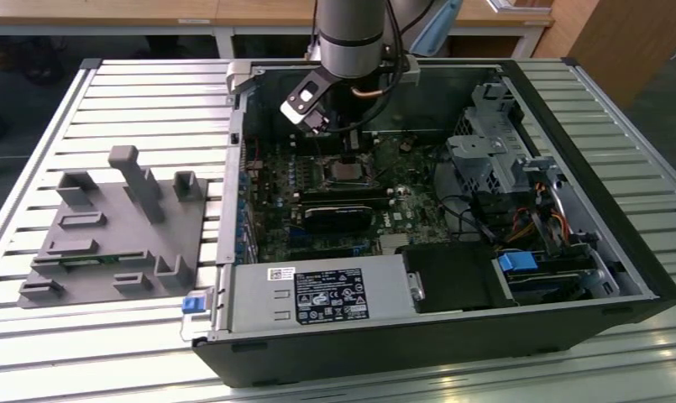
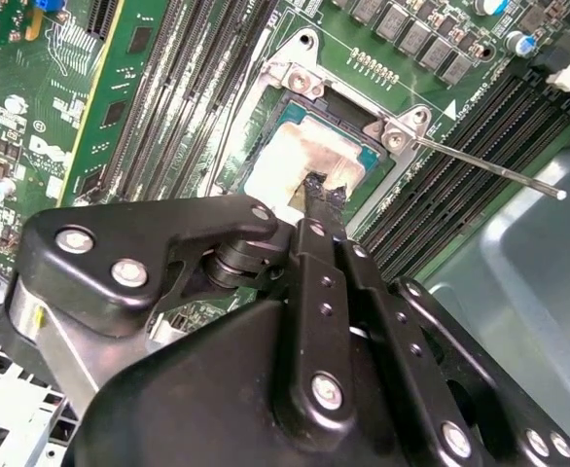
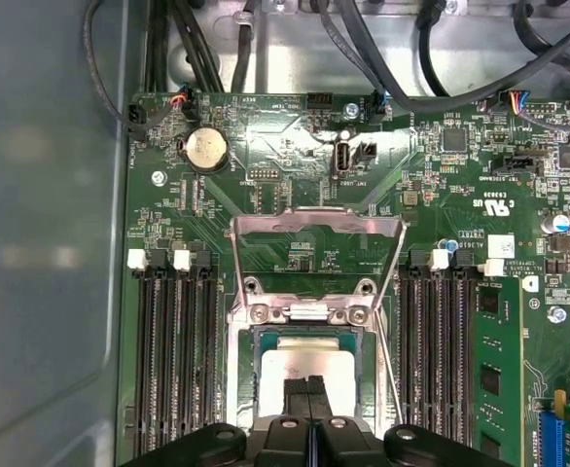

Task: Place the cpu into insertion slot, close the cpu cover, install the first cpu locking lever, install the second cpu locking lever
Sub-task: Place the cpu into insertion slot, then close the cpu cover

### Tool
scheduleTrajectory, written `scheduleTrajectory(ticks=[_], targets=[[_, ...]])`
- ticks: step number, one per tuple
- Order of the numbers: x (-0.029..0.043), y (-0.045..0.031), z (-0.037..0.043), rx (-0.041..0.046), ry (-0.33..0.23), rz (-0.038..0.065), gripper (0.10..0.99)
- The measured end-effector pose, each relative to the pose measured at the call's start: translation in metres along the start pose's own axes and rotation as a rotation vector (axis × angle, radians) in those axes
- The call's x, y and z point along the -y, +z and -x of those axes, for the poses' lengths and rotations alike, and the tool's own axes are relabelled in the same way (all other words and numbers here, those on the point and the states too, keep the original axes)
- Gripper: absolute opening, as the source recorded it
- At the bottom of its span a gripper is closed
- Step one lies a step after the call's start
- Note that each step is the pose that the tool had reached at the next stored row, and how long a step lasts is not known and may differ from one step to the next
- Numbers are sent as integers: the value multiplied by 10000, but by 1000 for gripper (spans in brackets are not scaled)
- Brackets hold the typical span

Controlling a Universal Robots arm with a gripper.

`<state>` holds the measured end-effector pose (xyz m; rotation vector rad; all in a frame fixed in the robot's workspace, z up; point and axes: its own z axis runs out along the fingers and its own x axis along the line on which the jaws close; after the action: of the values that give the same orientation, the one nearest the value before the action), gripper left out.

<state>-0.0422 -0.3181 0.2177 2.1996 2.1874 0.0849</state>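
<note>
Your gripper (image 2: 325, 193) hangs empty, fingers (image 2: 314, 209) pinched together, over the cpu (image 2: 290, 161) lying in the insertion slot (image 2: 293, 78). It looks light, stiff, delicate: take its edges only.

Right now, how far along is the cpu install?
Done: the cpu sits in the insertion slot. In hand: end effector shut, tips at the chip's top. Left: cpu cover stands open; a locking lever sticks out unlatched.
</note>
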Motion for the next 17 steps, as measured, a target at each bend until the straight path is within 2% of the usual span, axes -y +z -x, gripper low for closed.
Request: scheduleTrajectory(ticks=[17], targets=[[-6,-51,0,3,0,-23,106]])
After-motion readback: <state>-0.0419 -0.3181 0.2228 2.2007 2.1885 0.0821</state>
